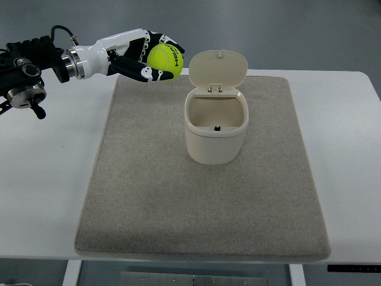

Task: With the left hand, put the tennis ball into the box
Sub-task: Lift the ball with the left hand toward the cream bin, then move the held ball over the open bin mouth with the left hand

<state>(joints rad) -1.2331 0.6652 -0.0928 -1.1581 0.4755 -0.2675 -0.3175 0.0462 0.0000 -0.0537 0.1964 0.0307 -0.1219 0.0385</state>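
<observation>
My left hand (156,58) reaches in from the upper left with its fingers curled around a yellow-green tennis ball (165,61). It holds the ball in the air above the far left part of the mat, just left of the box's raised lid. The cream box (215,136) stands upright on the mat's middle with its hinged lid (218,68) tipped back and its inside bare. The right arm does not show.
A grey-beige mat (202,202) covers most of the white table (53,179). The table's near edge runs along the bottom of the picture, with grey floor beyond the far edge.
</observation>
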